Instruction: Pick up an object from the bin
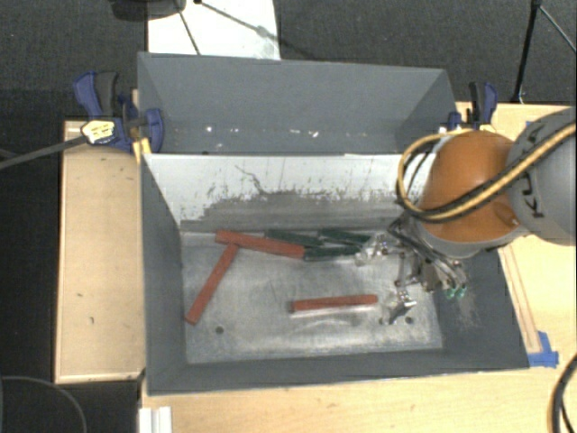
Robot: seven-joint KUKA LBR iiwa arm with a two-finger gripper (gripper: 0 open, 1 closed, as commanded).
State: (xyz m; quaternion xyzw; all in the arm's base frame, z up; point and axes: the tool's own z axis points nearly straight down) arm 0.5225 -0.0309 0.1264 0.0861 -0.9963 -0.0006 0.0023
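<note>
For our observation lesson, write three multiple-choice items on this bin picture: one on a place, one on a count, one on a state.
1. Over which part of the bin does the arm hang?
A. its left side
B. its right side
C. the middle of its back wall

2. How many red sticks lie in the bin?
A. one
B. three
C. six

3. How do the slanted stick and the back stick sit?
A. meeting at one end
B. far apart
C. both standing upright

Answers:
1 B: the orange-covered arm hangs over the right side, just past the front stick.
2 B: there is one slanted, one at the back and one at the front.
3 A: their ends come together at the back left of the floor.
</note>
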